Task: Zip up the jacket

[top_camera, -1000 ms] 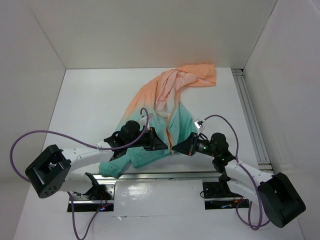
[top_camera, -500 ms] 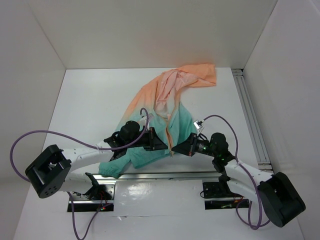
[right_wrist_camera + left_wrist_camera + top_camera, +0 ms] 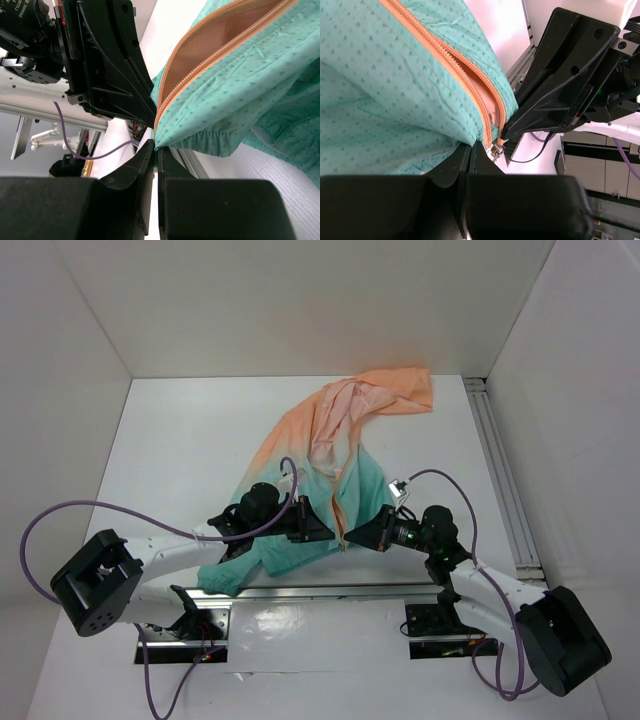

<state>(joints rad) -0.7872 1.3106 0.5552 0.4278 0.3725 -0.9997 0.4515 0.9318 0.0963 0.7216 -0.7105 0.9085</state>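
Down at the near edge of the worktop [image 3: 180, 440], the left end effector [image 3: 468, 156] has its two fingers pressed flat together, with the teal bottom hem [image 3: 420, 150] of the jacket [image 3: 330, 440] pinched between them just to one side of the orange zipper [image 3: 470, 85]. A small metal slider [image 3: 496, 149] hangs at the zipper's lower end, just beside those fingertips. Facing it almost tip to tip, the right end effector [image 3: 154, 149] is likewise closed tight, nipping the hem right where the zipper's two rows of teeth come together. Above that point the two orange tapes spread apart, showing the peach lining between them, so the front is unzipped. From above, both end effectors meet at the jacket's lower edge, close to the arm bases. The garment runs away from them across the worktop, teal near the arms and fading to peach-orange towards the far wall, where the fabric lies bunched and folded.
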